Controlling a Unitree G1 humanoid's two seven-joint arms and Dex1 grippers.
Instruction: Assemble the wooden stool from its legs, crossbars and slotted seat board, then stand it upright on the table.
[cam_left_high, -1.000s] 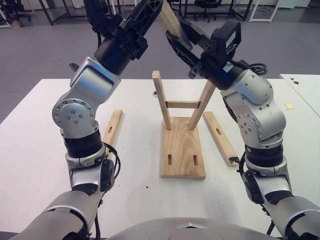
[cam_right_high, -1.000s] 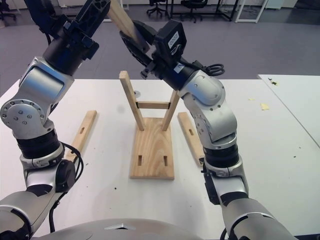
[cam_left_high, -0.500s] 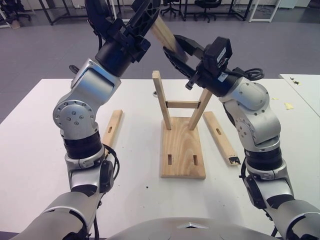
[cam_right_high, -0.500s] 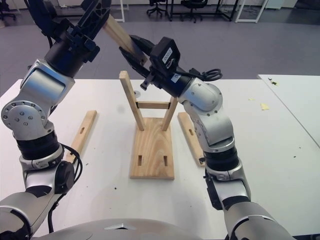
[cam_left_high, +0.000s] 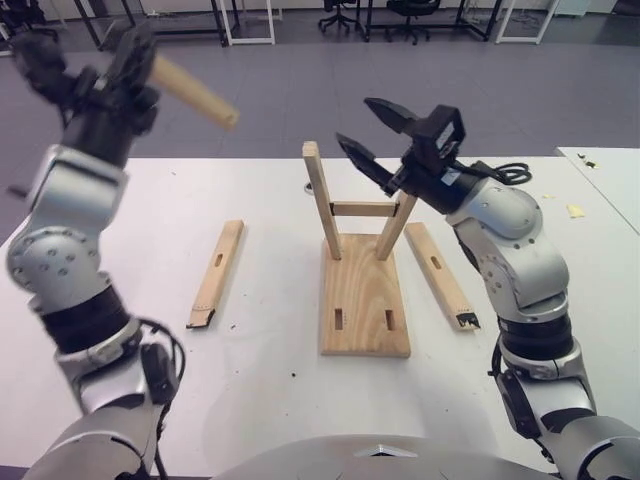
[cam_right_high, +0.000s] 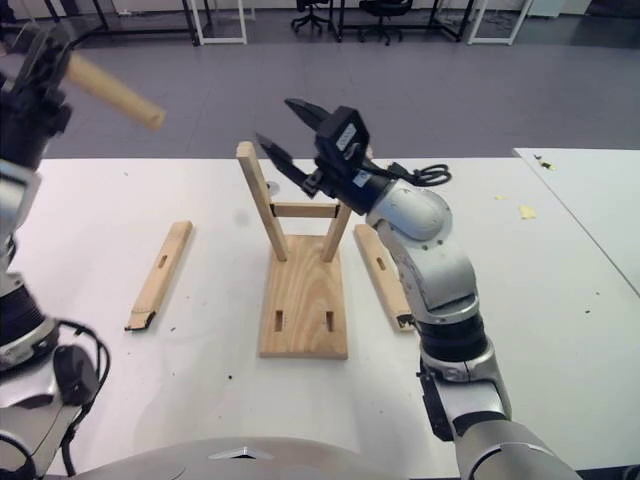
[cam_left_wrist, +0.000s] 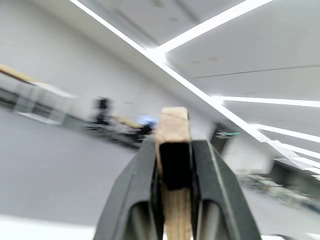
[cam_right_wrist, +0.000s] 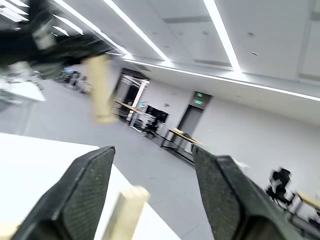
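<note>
Wooden crossbar (cam_left_high: 195, 92) clamped in left pincer (cam_left_wrist: 172, 150), arm raised high; right pincer (cam_left_high: 357, 122) spread, empty, aloft

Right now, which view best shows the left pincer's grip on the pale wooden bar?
Left wrist view: close up, the left pincer clamps the pale wooden bar. Eye views show it blurred, held high; right wrist view, a distant blur.

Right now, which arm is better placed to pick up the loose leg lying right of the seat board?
Probably the right. The right gripper is open and empty, on the same side as the leg. The left gripper is shut on a wooden stick, raised far to the left.
</note>
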